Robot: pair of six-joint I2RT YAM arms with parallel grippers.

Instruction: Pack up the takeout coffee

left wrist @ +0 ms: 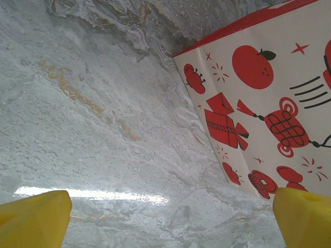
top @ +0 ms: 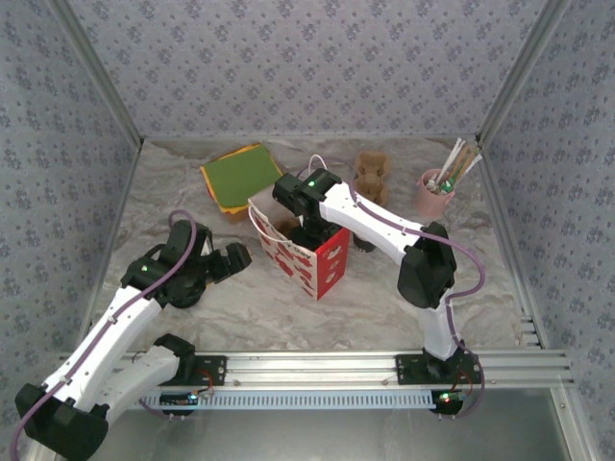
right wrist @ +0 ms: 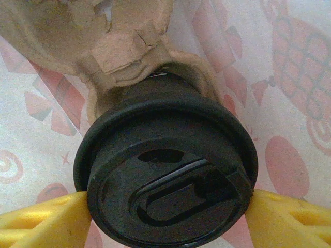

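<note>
We've got the right gripper (right wrist: 165, 204) down inside the bag (top: 300, 261), its yellow fingers (right wrist: 41, 217) pressed on either side of the coffee cup (right wrist: 165, 155), clamped at its black lid. The cup sits in the bag, up against a brown cardboard holder (right wrist: 124, 46). Left of the bag, the left gripper (left wrist: 170, 217) hangs low over the table (left wrist: 93, 129), fingers spread wide, just beside the bag's printed side.

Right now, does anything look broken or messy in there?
Yes. The brown cardboard holder around the bottom of the coffee cup looks ripped and peeling at one spot. The cup itself looks fine, gripped by the right gripper inside the paper bag. No spill shows.
</note>
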